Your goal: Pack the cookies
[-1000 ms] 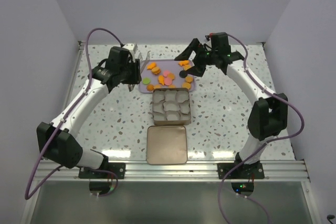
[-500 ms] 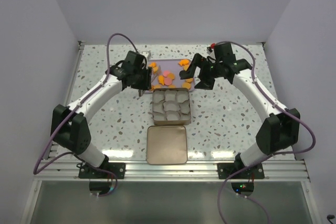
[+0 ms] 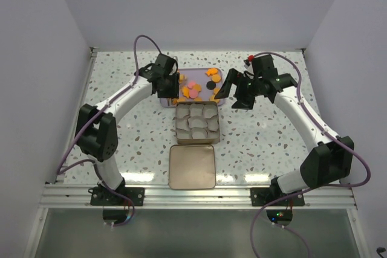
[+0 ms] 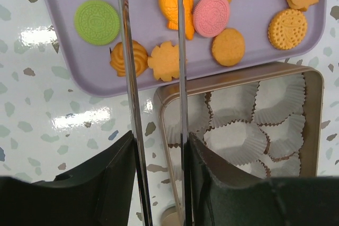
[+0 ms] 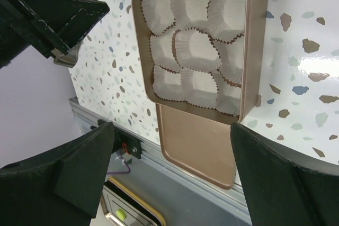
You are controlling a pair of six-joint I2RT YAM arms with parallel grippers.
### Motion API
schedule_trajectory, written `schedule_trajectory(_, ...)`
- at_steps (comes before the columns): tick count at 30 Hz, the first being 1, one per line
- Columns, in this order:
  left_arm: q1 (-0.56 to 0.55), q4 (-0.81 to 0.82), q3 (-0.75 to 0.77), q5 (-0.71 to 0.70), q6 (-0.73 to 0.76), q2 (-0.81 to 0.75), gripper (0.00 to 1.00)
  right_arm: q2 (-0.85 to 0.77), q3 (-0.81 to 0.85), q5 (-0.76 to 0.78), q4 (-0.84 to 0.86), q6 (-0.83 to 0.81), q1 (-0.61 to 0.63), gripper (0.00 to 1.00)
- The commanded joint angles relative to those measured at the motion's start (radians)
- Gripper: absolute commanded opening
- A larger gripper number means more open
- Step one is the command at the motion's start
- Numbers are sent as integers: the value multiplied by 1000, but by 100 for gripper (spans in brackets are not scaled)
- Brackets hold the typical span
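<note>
**Cookies (image 4: 229, 47) on the tray, neither pair of jaws gripping one**

The cookies are small flat biscuits, mostly orange, with a few pink ones (image 4: 211, 15), one green (image 4: 97, 22) and one black (image 3: 213, 87). They lie spread over a lilac rectangular tray (image 4: 149, 22) at the far side of the speckled white desk (image 3: 254, 143).

Just nearer than the tray sits a square bronze-coloured metal tin (image 5: 255, 46) lined with white pleated paper cups (image 5: 196, 48). A flat lid of the same metal (image 3: 192, 166) lies just beside its near edge.

The left arm (image 3: 121, 98) reaches over the tray's left part. Its jaws are two long thin metal fingers (image 4: 132, 104), parted by a moderate gap. In the wrist view one finger crosses a swirl-shaped orange cookie (image 4: 119, 62) and the other runs along a fish-shaped orange cookie (image 4: 168, 3). A flower-shaped orange one (image 4: 164, 61) shows in the gap. Nothing is pinched between the fingers. Their tips run out of the wrist view, so I cannot tell whether they touch anything.

The right arm (image 3: 302, 113) holds its jaws to the right of the tray. Their black fingers (image 5: 69, 178) are spread wide with nothing between them, and the tin shows below.
</note>
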Motion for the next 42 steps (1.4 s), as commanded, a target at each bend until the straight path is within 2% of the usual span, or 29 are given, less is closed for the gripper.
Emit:
schedule_trajectory(1, 0, -16, 61, -26, -32, 18, 46, -40, 3, 20, -18, -25, -10, 94)
schedule_trajectory(9, 0, -42, 86, -14, -12, 52, 51, -33, 17, 26, -24, -33, -19, 94)
schedule_trajectory(17, -1, -45, 70, -35, 22, 66, 51, -37, 8, 29, -35, -35, -25, 94)
schedule_trajectory(20, -1, -47, 92, -51, 38, 79, 48, -37, 10, 28, -38, -31, -30, 94)
schedule_trajectory(24, -1, -53, 118, -57, 63, 109, 37, -37, 13, 26, -47, -35, -30, 94)
schedule_trajectory(38, 6, -111, 172, -90, 114, 29, 34, -32, 51, 31, -63, -47, -31, 94)
schedule_trajectory(42, 8, -119, 159, -84, 127, 6, 27, -33, 42, 22, -50, -32, -30, 94)
